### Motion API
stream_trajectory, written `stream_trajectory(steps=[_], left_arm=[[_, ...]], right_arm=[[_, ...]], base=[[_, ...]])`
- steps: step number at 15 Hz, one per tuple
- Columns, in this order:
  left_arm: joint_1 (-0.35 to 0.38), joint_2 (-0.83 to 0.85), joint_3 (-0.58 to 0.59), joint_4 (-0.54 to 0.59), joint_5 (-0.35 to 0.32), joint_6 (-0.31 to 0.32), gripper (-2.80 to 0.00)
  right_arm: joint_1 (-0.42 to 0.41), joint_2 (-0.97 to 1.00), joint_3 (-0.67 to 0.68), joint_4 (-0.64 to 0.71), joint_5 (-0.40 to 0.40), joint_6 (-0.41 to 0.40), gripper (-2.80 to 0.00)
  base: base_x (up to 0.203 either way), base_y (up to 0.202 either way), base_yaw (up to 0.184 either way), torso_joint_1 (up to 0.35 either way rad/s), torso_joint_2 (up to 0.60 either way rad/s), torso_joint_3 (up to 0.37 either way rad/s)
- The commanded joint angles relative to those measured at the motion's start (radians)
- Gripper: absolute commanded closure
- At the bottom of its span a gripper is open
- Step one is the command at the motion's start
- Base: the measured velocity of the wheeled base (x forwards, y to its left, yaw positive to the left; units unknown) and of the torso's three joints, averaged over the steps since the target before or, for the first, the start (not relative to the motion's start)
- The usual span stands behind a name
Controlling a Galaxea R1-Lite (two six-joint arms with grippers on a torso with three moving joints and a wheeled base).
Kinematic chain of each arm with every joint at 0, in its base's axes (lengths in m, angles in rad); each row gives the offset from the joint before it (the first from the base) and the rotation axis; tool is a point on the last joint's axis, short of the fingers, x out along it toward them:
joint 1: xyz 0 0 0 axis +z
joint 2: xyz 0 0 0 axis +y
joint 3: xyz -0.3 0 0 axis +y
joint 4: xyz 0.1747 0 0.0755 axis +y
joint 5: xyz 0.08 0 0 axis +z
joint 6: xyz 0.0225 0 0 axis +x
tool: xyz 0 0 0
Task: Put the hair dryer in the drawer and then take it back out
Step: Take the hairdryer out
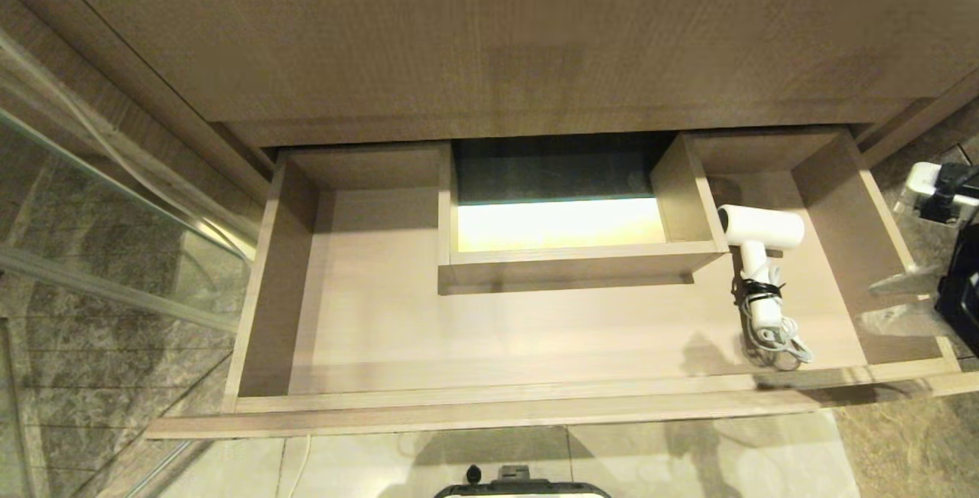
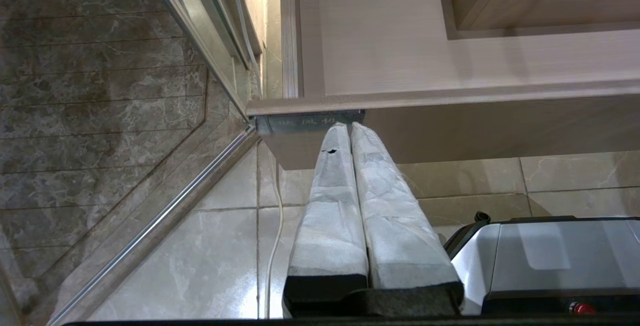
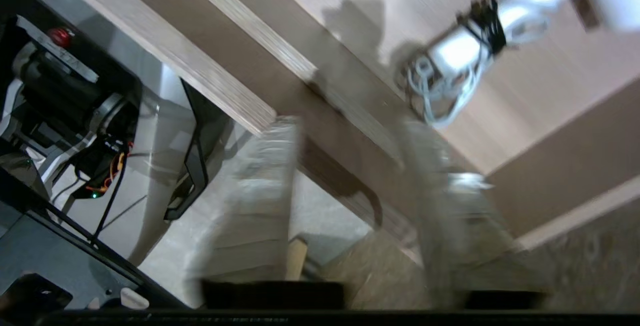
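A: Where is the right gripper (image 3: 345, 135)?

B: At the drawer's (image 1: 489, 398) front right corner, reaching over the edge. In the right wrist view its two padded fingers (image 3: 260, 186) stand apart with a clear gap between them and nothing in that gap. The picture is smeared, so how wide the gap is I would only call moderate. In the head view the gripper shows as a pale blur at the right edge, its fingers reaching across the drawer's right wall.

A: And the hair dryer (image 1: 757, 253)?

B: Inside the drawer, lying on its bottom in the right part, apart from the gripper. The white barrel sits just beside the right corner of the boxed cutout (image 1: 566, 257) at mid-back; whether it touches the box I cannot tell. The handle points toward the drawer front, with the white cord (image 1: 776, 341) bundled along it under a black tie (image 1: 757, 289) and loose loops spilling near the front wall.

A: The drawer itself?

B: Pulled out wide under the wooden panel (image 1: 489, 39) (the dryer is the only loose thing in it).

A: The left gripper (image 2: 350, 128)?

B: Parked low, its wrapped fingers pressed together, tips just under the left end of the drawer front by a small dark label (image 2: 310, 121). Beyond it are pale floor tiles (image 2: 200, 246), a glass partition (image 1: 107, 238) and part of the robot's base (image 2: 550, 261).
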Motion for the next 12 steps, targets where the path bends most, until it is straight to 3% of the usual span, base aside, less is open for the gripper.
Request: stream_trajectory(steps=[1,4,9,12], left_arm=[[0.000,0.002,0.000,0.000,0.000,-0.001,0.00],[0.000,0.002,0.000,0.000,0.000,-0.001,0.00],[0.000,0.002,0.000,0.000,0.000,0.000,0.00],[0.000,0.002,0.000,0.000,0.000,0.000,0.00]], right_arm=[[-0.046,0.067,-0.004,-0.010,0.002,0.023,0.00],[-0.083,0.190,-0.030,-0.160,-0.009,0.120,0.00],[-0.074,0.438,-0.078,-0.438,-0.260,0.450,0.00],[-0.057,0.544,-0.146,-0.481,-0.344,0.545,0.00]], base=[[0.000,0.000,0.000,0.000,0.00,0.000],[0.000,0.000,0.000,0.000,0.00,0.000],[0.000,0.000,0.000,0.000,0.00,0.000],[0.000,0.000,0.000,0.000,0.00,0.000]])
